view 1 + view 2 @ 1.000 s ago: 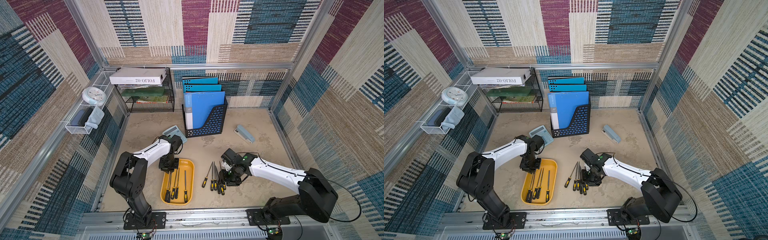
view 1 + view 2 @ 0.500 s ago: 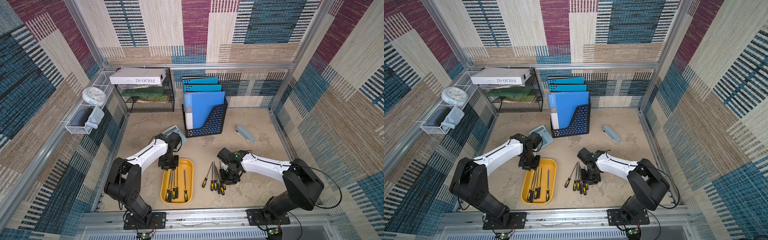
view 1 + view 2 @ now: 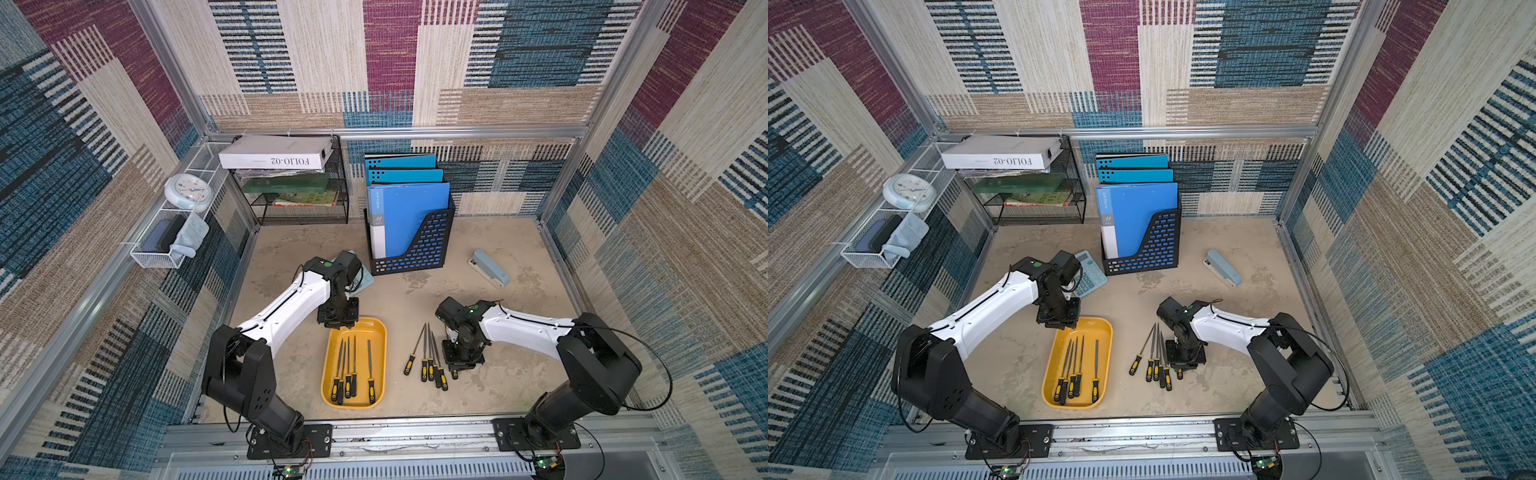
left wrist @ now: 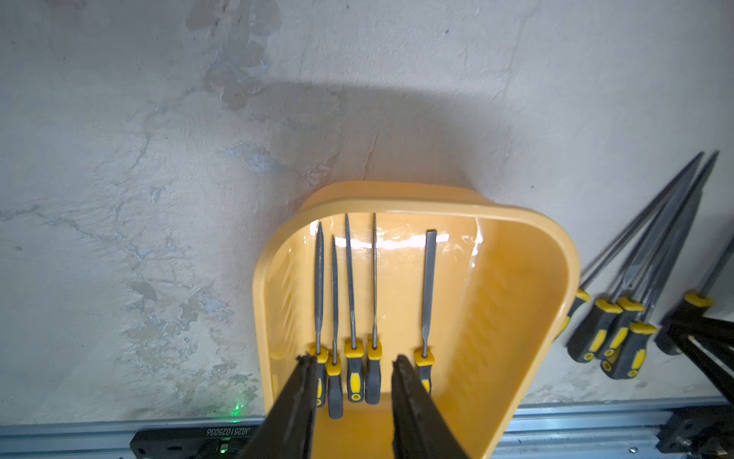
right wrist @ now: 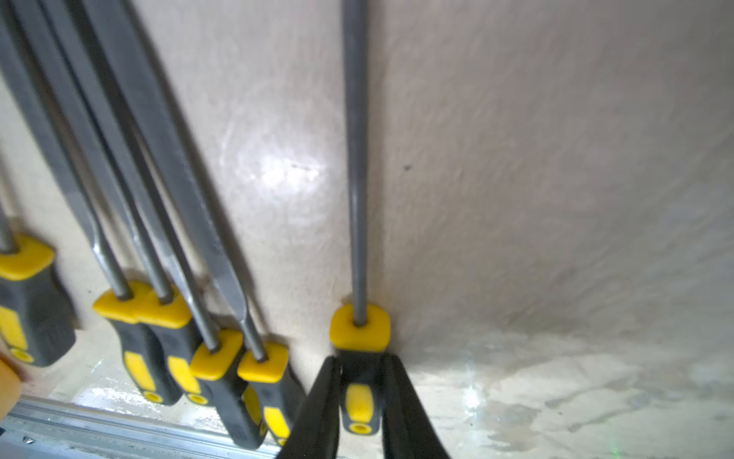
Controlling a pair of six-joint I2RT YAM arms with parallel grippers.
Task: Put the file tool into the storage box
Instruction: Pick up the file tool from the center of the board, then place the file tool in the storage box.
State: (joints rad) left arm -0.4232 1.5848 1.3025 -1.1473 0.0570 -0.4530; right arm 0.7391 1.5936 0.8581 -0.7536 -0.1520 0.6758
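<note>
Right gripper [image 5: 361, 367] first: its two black fingers [image 5: 321, 409] are pinched tight on the black-and-yellow handle of one file [image 5: 355, 179], just behind the yellow collar. The grey shaft runs straight out ahead of the fingertips. Whether that file rests on the table [image 5: 556, 198] or sits a touch above it, I cannot tell.

Just to this gripper's left lie the loose files [image 3: 428, 357], a bunch of five with their tips close together and their handles fanned out. They are near the held one, and I see no contact between them.

Further to the left, past that bunch, the storage box [image 3: 376, 332] sits flat on the table, well clear of the right gripper.

My left gripper [image 4: 354, 361] hangs above the box with its fingers [image 4: 296, 409] parted by a moderate gap. I see nothing between them. Below it, five files [image 4: 349, 278] lie side by side inside the box. Their shafts are roughly parallel and their handles all point the same way, towards the metal rail at the table's near edge. Four lie close together and the fifth, a flat one, is a little apart on the side towards the right gripper.
</note>
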